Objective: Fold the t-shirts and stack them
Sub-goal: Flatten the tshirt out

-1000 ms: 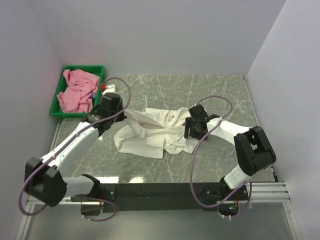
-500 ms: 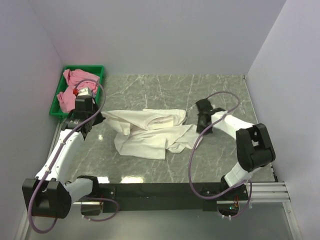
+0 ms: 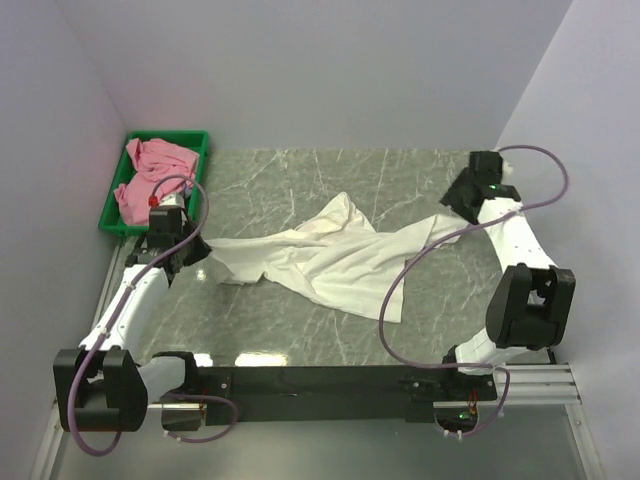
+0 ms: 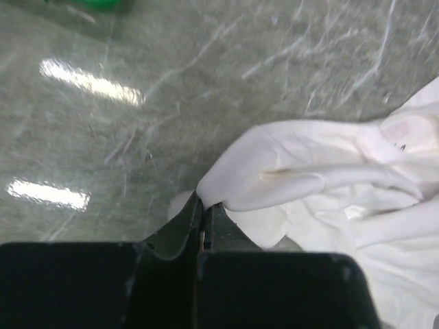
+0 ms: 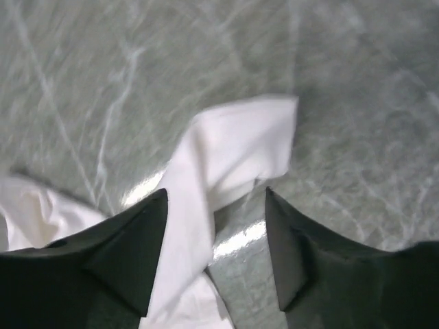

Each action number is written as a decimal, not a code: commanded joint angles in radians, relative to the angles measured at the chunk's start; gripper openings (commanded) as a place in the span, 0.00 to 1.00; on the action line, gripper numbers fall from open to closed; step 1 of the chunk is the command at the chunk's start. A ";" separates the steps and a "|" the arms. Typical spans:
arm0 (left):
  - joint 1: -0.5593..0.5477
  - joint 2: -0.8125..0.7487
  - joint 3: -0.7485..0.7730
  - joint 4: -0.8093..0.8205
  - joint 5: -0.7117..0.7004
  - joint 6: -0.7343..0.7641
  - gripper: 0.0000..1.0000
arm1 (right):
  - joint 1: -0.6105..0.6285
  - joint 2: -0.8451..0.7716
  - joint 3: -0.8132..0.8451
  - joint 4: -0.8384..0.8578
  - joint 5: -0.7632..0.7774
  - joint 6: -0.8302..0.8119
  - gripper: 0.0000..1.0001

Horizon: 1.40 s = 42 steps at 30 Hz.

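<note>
- The tray, at the tabletop's far left corner, holds the crumpled pink shirt.
- The white shirt lies stretched across the tabletop, outside the tray.
- The left hand is clenched on its left edge.
- The right hand is released, fingers apart over its right corner.

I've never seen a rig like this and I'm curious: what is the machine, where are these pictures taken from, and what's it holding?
Two robot arms are bolted to the near edge of a table. One picture looks down from above; the other two come from wrist cameras. A white t-shirt lies across the table; a pink t-shirt sits bundled in a green tray, far left. The left tool is shut on one end of the white t-shirt. The right tool stands open over the other end.
</note>
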 commanded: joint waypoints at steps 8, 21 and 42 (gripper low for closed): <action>0.006 0.028 -0.049 0.087 0.108 -0.009 0.01 | 0.341 -0.181 -0.301 -0.044 -0.122 0.003 0.77; 0.006 0.001 -0.047 0.076 0.036 -0.002 0.01 | 0.549 -0.081 -0.442 -0.117 -0.095 0.066 0.75; 0.104 0.175 0.096 0.110 0.196 -0.097 0.01 | 0.038 0.096 -0.018 -0.119 0.076 0.006 0.00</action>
